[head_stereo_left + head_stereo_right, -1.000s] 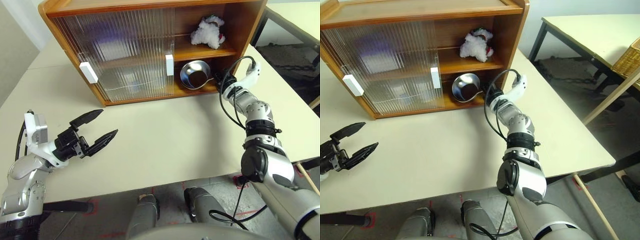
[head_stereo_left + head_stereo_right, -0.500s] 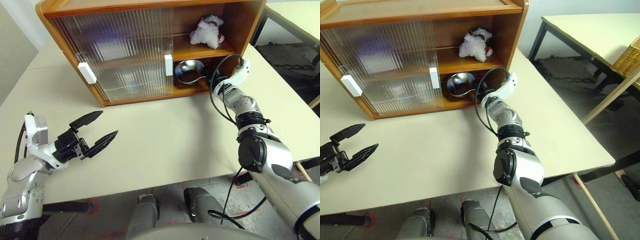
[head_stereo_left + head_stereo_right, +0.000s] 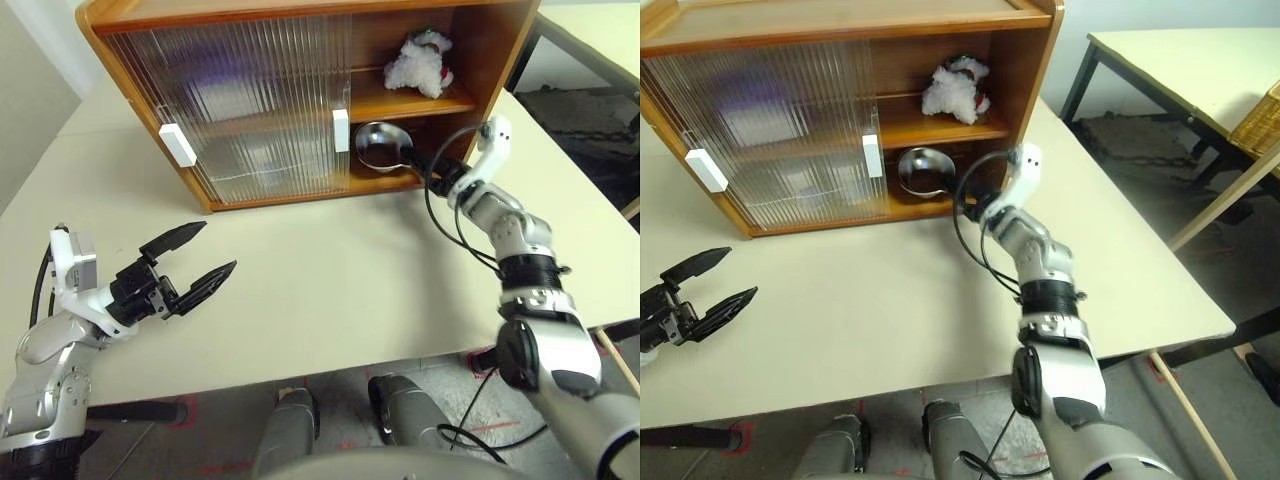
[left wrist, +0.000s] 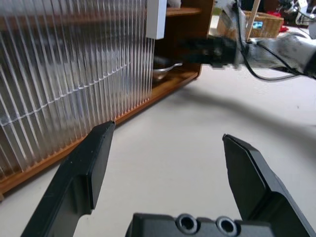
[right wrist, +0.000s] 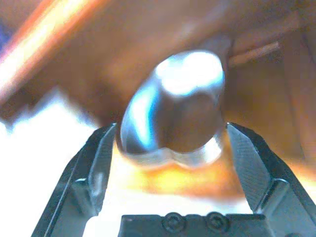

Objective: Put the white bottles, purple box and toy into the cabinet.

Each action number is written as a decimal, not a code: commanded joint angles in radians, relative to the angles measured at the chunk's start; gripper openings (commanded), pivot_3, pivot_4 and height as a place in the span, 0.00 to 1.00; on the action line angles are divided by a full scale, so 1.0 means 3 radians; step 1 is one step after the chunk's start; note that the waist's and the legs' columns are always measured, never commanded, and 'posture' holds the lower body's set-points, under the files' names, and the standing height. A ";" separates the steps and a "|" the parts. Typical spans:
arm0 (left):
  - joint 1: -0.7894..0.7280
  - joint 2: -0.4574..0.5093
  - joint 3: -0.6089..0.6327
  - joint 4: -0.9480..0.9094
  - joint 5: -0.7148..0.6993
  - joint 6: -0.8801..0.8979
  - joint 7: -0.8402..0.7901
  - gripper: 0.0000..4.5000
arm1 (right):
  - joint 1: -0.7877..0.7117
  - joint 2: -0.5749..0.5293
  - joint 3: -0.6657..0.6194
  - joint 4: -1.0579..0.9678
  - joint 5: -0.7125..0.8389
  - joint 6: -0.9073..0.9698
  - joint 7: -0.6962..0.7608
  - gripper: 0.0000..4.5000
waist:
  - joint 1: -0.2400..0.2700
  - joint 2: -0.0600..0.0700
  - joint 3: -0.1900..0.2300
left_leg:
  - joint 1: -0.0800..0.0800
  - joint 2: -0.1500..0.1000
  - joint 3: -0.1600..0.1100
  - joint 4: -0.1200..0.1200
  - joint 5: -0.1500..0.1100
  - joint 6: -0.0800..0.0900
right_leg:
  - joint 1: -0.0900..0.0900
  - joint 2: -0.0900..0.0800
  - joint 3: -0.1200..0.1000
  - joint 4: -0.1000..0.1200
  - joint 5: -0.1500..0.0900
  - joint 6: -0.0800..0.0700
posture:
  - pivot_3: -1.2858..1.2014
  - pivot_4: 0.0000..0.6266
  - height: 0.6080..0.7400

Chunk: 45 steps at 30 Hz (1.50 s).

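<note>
Item: bowl [image 3: 378, 146], cabinet [image 3: 300, 100] lower shelf, two o'clock; my right gripper [image 5: 165, 148] released, spread around it; left gripper [image 3: 190, 260] spread, idle; toy [image 3: 418, 63] shelved above

The cabinet [image 3: 300, 90] (wooden) stands on the table [image 3: 330, 290].

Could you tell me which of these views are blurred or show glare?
Right wrist view: bowl and cabinet smeared, bright highlights on the steel. Left wrist view: the right arm soft, near door crisp. Eye views: sharp, faint violet sheen on the ribbed doors.
</note>
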 commanded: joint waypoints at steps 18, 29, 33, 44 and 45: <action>0.0110 0.0007 0.0070 -0.0021 -0.0010 -0.0011 -0.0052 1.00 | 0.0342 0.0576 0.0688 -0.1728 0.0529 0.1082 0.0036 0.01 | -0.0075 -0.0011 0.0005 | 0.0036 0.0013 -0.0003 0.0001 0.0001 0.0001 | 0.0023 0.0031 0.0008 0.0004 -0.0019 0.0024 | 0.47 0.18 1.00; 0.0042 0.0006 0.0027 -0.0052 0.0016 0.0010 0.0000 1.00 | -0.0302 0.1071 0.0765 -0.1032 0.0223 0.0513 -0.0123 0.01 | -0.0042 -0.0013 0.0003 | -0.0010 0.0019 -0.0004 -0.0005 -0.0003 -0.0007 | -0.0026 0.0029 0.0002 0.0006 -0.0002 -0.0030 | 0.47 0.19 1.00; 0.0037 -0.0003 0.0020 -0.0057 0.0021 0.0005 0.0007 1.00 | -0.0454 0.1085 0.0727 -0.0765 0.0065 0.0338 -0.0283 0.01 | -0.0041 -0.0013 0.0003 | -0.0012 0.0020 -0.0004 -0.0004 -0.0004 -0.0008 | -0.0028 0.0029 0.0002 0.0006 -0.0001 -0.0031 | 0.47 0.19 1.00; 0.0016 -0.0027 -0.0020 -0.0018 0.0039 -0.0017 0.0003 1.00 | -0.0604 0.0944 0.0574 -0.0538 -0.0115 0.0211 -0.0503 0.01 | -0.0031 -0.0013 0.0003 | -0.0010 0.0022 -0.0004 -0.0001 -0.0003 -0.0006 | -0.0028 0.0030 0.0001 0.0008 0.0011 -0.0036 | 0.46 0.19 1.00; 0.0006 -0.0031 -0.0030 -0.0013 0.0041 -0.0017 0.0003 1.00 | -0.0609 0.0929 0.0565 -0.0537 -0.0130 0.0206 -0.0518 0.01 | -0.0027 -0.0013 0.0003 | -0.0011 0.0022 -0.0003 0.0000 -0.0003 -0.0006 | -0.0027 0.0030 0.0001 0.0008 0.0012 -0.0035 | 0.46 0.19 1.00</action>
